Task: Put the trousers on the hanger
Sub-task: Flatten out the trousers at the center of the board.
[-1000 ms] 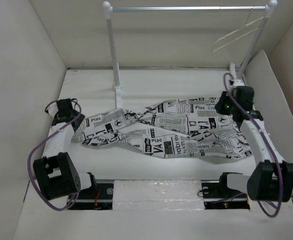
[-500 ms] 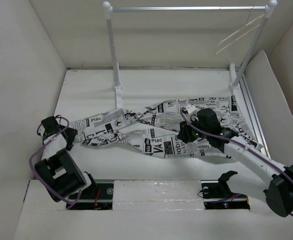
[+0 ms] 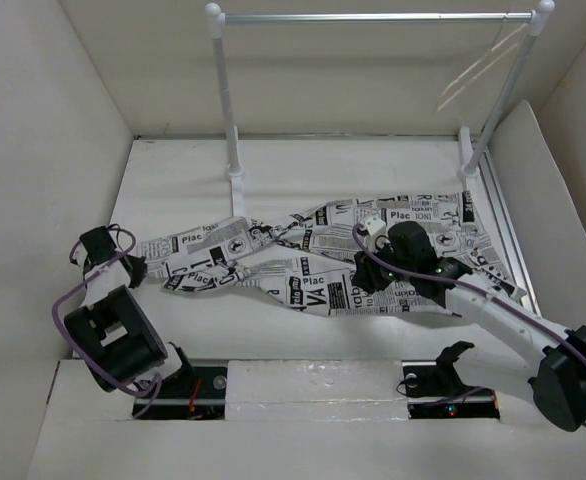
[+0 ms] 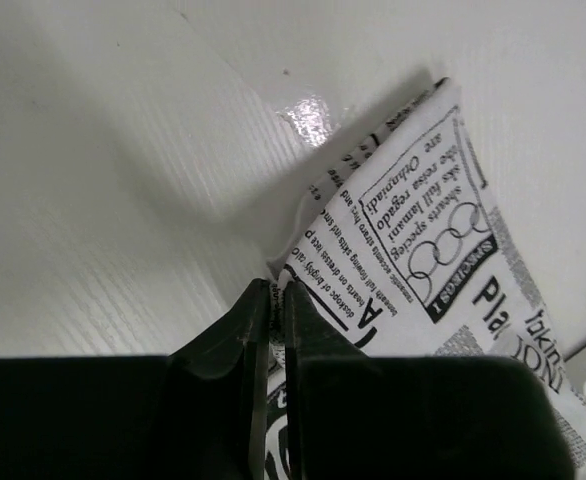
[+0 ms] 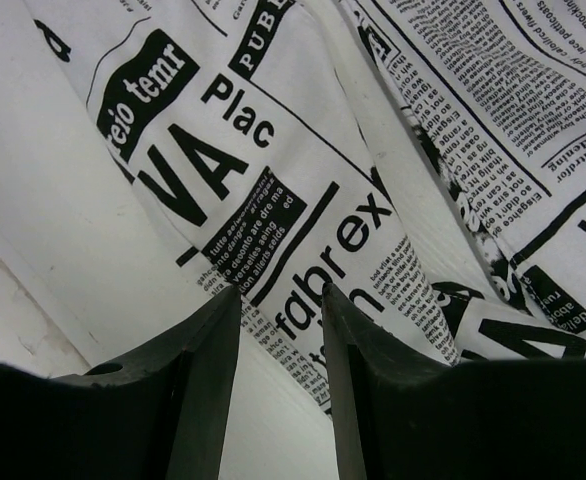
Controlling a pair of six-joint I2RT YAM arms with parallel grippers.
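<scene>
The trousers (image 3: 273,262), white with black newspaper print, lie stretched left to right across the table. My left gripper (image 3: 136,268) sits at their left end. In the left wrist view it (image 4: 273,292) is shut, with a corner of the printed fabric (image 4: 423,230) pinched between its jaws. My right gripper (image 3: 358,275) hovers over the middle of the trousers near their front edge. It (image 5: 280,295) is open, its fingers above the cloth (image 5: 273,150) without gripping. The cream hanger (image 3: 470,72) hangs at the right end of the rail.
A metal rail (image 3: 373,16) on white posts (image 3: 228,100) stands at the back of the table. White walls close in the left, right and back sides. A raised white ledge (image 3: 313,380) runs along the near edge between the arm bases.
The right arm swung from the trousers' right end to their middle and opened. The left gripper moved in to the left end and closed on the fabric.
</scene>
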